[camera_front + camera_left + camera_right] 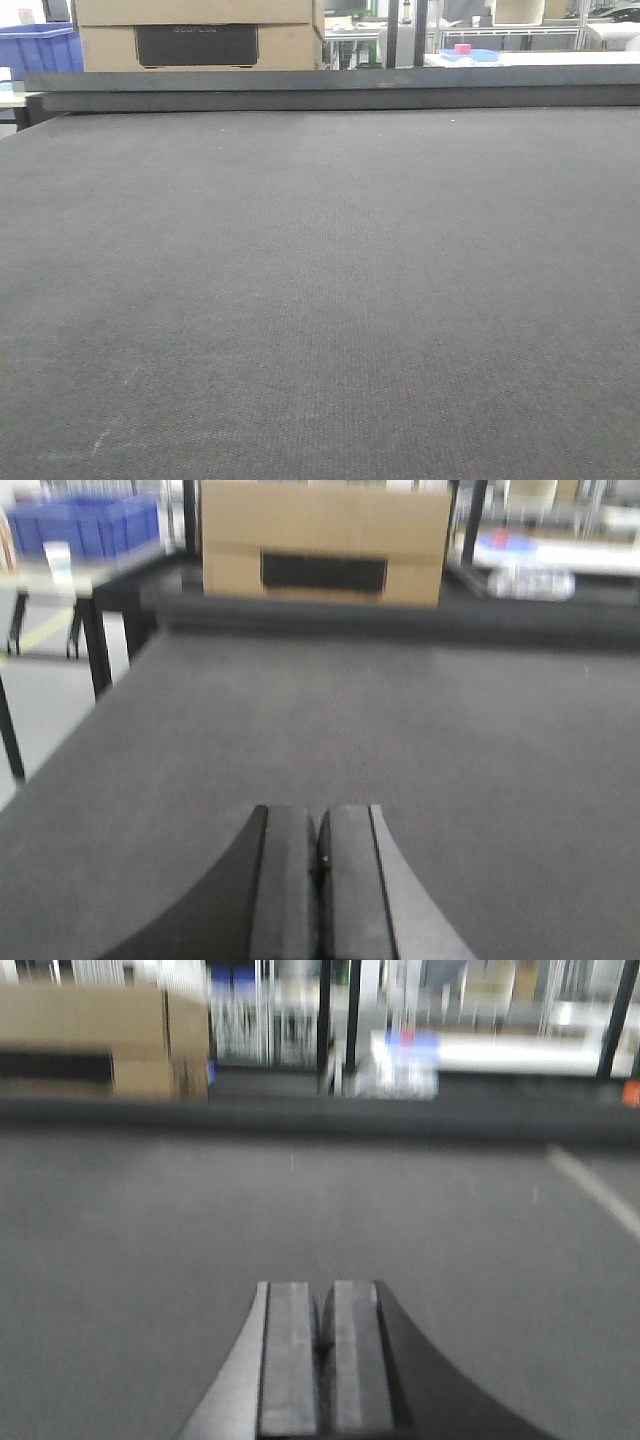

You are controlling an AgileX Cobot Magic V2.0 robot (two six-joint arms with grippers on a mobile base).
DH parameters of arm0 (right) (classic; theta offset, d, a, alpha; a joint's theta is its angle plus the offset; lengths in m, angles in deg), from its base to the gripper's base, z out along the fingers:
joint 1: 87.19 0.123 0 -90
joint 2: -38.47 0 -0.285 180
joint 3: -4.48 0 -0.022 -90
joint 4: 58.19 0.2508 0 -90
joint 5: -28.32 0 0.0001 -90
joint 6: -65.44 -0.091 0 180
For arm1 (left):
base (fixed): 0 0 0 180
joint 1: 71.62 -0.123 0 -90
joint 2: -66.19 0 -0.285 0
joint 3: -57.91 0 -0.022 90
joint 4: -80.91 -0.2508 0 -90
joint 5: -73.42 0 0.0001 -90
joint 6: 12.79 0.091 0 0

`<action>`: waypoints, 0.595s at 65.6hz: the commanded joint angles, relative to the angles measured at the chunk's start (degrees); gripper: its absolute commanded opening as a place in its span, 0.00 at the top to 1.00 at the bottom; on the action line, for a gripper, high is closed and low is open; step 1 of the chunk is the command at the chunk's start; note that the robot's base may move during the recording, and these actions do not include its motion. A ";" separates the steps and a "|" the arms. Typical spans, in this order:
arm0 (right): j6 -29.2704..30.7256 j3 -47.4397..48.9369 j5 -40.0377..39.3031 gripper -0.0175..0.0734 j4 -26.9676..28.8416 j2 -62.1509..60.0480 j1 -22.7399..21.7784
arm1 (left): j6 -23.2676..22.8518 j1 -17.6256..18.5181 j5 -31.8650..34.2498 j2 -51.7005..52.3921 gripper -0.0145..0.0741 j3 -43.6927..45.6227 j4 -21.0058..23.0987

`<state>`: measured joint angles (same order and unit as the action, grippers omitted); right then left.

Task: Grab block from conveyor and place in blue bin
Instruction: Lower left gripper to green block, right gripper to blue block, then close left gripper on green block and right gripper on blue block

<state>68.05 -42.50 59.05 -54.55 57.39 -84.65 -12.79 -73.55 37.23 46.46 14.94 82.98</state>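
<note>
The conveyor (320, 300) is a wide dark grey woven belt that fills the front view, with a black raised rail (330, 90) along its far edge. No block shows on it in any view. A blue bin (38, 48) stands beyond the belt at the far left; it also shows in the left wrist view (85, 525). My left gripper (319, 825) is shut and empty, low over the belt (400, 730). My right gripper (322, 1300) is shut and empty, low over the belt (150, 1240). Neither gripper shows in the front view.
A cardboard box (200, 35) with a dark cut-out stands behind the rail at the back left; it also shows in the left wrist view (325, 542). A white table with a small red and blue object (465, 52) lies at the back right. The belt's left edge drops to the floor (50, 700).
</note>
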 commanded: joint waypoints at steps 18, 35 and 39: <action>0.09 14.46 22.98 0.98 -0.47 31.72 -0.14 | 0.00 -0.10 -22.13 -26.14 0.96 17.46 2.69; -1.65 17.86 33.27 0.98 -0.12 48.89 -0.14 | -1.53 -0.10 -24.03 -39.56 0.96 18.02 2.35; -2.60 19.21 36.29 0.98 -0.12 51.81 -0.14 | -2.95 -0.10 -24.85 -42.64 0.96 18.29 2.35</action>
<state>66.75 -25.08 91.92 -54.55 105.19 -84.65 -13.52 -73.55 12.71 7.83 32.28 84.91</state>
